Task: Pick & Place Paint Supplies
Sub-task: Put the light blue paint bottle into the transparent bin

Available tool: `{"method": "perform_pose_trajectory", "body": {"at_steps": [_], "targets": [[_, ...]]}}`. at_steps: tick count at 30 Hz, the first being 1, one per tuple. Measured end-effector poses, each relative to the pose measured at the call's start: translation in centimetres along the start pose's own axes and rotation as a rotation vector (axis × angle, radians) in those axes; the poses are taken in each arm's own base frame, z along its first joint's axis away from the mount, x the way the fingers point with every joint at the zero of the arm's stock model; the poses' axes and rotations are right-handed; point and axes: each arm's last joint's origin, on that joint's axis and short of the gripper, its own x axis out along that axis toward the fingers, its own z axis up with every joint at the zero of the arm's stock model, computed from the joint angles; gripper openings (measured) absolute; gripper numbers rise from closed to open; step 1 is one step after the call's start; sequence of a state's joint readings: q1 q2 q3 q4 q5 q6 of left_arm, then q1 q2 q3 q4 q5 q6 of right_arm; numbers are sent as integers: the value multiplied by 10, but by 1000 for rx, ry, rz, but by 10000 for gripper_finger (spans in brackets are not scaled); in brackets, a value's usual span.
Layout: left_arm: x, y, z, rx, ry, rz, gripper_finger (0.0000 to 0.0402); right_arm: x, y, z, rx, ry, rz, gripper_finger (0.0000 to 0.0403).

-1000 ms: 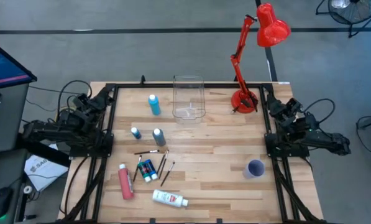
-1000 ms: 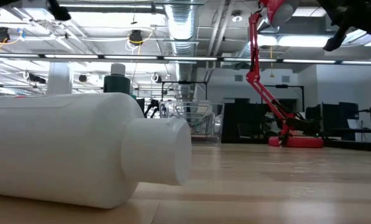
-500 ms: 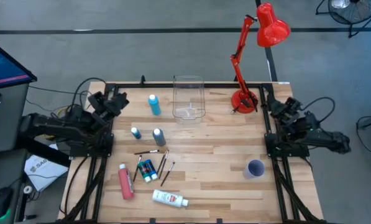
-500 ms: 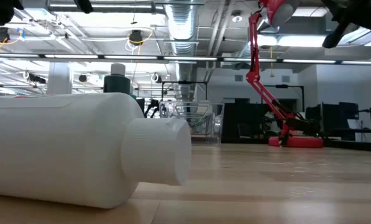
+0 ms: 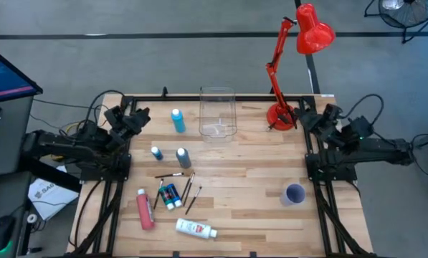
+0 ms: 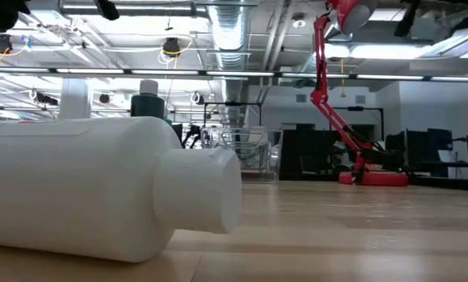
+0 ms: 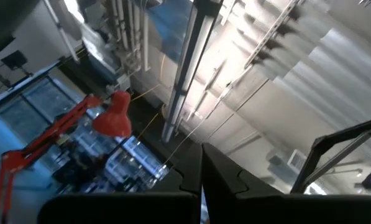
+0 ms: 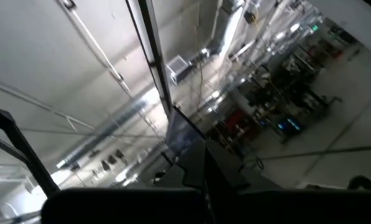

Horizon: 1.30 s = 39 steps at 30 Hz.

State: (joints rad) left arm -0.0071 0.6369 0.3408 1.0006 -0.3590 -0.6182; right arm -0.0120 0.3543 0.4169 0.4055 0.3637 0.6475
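The paint supplies lie on the wooden table's near-left part. A light blue bottle (image 5: pixel 177 120), a small blue-green bottle (image 5: pixel 157 153) and a grey bottle (image 5: pixel 183 158) stand upright. A pink-red bottle (image 5: pixel 145 208), a white bottle (image 5: pixel 196 228) and small blue tubes (image 5: pixel 170 196) lie on their sides among thin dark brushes (image 5: pixel 188 188). In the low view the white bottle (image 6: pixel 100 196) fills the left. My left gripper (image 5: pixel 138 115) is shut above the table's left edge, tipped upward. At the right edge my right gripper (image 5: pixel 305 115) is also shut and tipped upward. Both hold nothing.
A clear box (image 5: pixel 218 112) stands at the far middle and a red desk lamp (image 5: pixel 282 116) at the far right. A purple cup (image 5: pixel 294 194) sits near the right edge. Bare wood lies between the supplies and the cup.
My left gripper has swung from beside the table toward its right, out over the left edge, and tipped upward. My right gripper has risen, tipped upward and moved toward the table's left, to beside the lamp base. Both stayed shut. Nothing on the table has moved.
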Motion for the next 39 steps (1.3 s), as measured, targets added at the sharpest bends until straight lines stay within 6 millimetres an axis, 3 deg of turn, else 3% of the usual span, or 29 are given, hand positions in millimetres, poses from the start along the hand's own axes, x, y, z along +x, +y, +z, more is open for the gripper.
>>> {"method": "perform_pose_trajectory", "body": {"at_steps": [14,20,27,39], "targets": [[-1,9,-12,39,119,85,0,42,12,-14,26,129,-36,0],[15,-5,-5,59,189,97,0,53,11,-23,11,168,-63,0],[39,-21,1,266,373,135,0,61,10,-29,0,188,-82,0],[41,-16,7,513,716,367,0,66,6,-39,-12,240,-90,0]]}}
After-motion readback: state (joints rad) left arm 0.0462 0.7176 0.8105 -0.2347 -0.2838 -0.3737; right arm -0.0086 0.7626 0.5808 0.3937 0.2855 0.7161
